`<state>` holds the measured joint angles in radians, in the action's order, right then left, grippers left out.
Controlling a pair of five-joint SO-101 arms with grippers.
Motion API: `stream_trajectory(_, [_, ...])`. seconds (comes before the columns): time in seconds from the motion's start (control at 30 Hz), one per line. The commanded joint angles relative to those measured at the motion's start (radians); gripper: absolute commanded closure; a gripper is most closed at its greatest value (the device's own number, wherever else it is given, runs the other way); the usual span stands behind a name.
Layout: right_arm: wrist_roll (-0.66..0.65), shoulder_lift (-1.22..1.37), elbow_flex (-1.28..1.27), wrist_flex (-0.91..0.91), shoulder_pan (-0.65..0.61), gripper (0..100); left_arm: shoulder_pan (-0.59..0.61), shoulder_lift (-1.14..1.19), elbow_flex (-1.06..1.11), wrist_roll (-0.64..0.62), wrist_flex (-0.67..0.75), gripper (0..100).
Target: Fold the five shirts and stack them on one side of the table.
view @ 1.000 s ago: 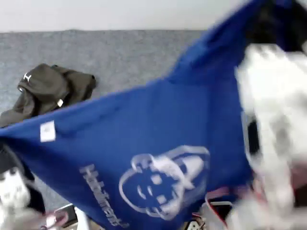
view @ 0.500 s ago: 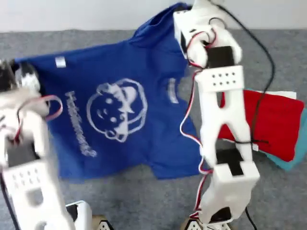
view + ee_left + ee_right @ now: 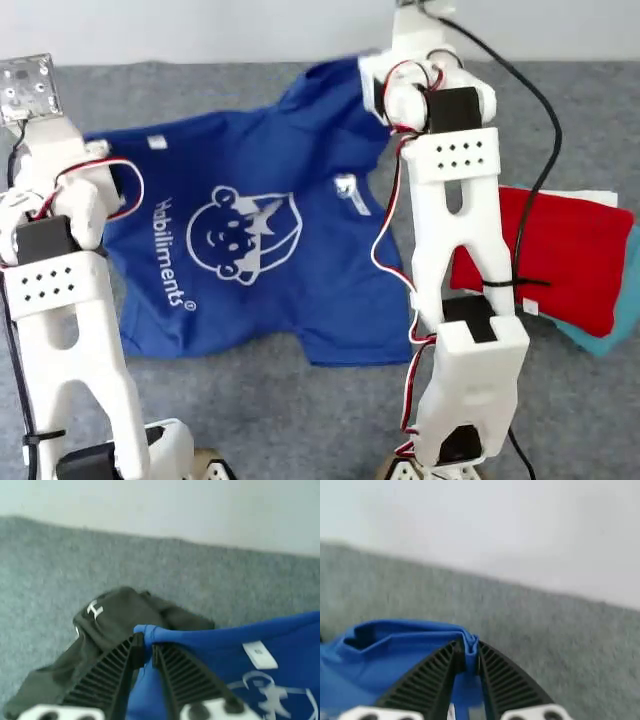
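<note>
Blue shirt (image 3: pixel 330 290) is spread print-up across the grey bench (image 3: pixel 260 420). The left end effector (image 3: pixel 145 650) pinches one far edge and the right end effector (image 3: pixel 467 655) another. A folded red shirt (image 3: pixel 565 255) lies beside the right arm.

End effector (image 3: pixel 145 652) pinching blue shirt (image 3: pixel 240 645), dark shirt (image 3: pixel 95 640) behind

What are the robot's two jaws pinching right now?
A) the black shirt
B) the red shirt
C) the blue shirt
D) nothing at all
C: in both wrist views the black jaws are shut on a bunched edge of the blue shirt.
</note>
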<state>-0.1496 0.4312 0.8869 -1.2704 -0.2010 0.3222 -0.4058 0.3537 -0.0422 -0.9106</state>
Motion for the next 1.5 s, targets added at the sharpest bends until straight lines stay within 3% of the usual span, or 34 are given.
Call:
stream_trajectory(0.0, [-0.130, -0.096, 0.051, -0.216, -0.033, 99.1, -0.005, -0.006, 0.005, 0.107, -0.114, 99])
stream_trajectory(0.2, [-0.330, -0.165, 0.046, -0.527, -0.042, 99.0, 0.018, -0.008, 0.254, 0.210, -0.155, 99])
stream_trajectory(0.47, [-0.405, -0.394, -0.324, -0.522, 0.058, 99.0, -0.005, -0.157, 0.707, 0.261, -0.003, 99])
stream_trajectory(0.63, [-0.453, -0.613, -0.643, -0.447, 0.065, 99.0, 0.063, -0.405, 0.878, 0.359, 0.002, 99])
stream_trajectory(0.83, [-0.400, -0.799, -0.936, -0.300, 0.018, 99.0, 0.137, -0.641, 0.851, 0.367, -0.003, 99])
stream_trajectory(1.0, [-0.394, -0.881, -1.204, -0.237, -0.024, 99.0, 0.138, -0.655, 1.004, 0.370, 0.133, 99])
stream_trajectory(1.13, [-0.404, -0.964, -1.455, -0.101, 0.054, 99.0, 0.160, -0.663, 1.127, 0.414, 0.232, 99])
stream_trajectory(1.33, [-0.451, -1.046, -1.648, -0.044, 0.099, 99.0, 0.319, -0.655, 1.118, 0.499, 0.282, 99])
stream_trajectory(1.47, [-0.413, -1.073, -1.631, 0.007, 0.116, 99.0, 0.344, -0.658, 1.061, 0.497, 0.284, 99])
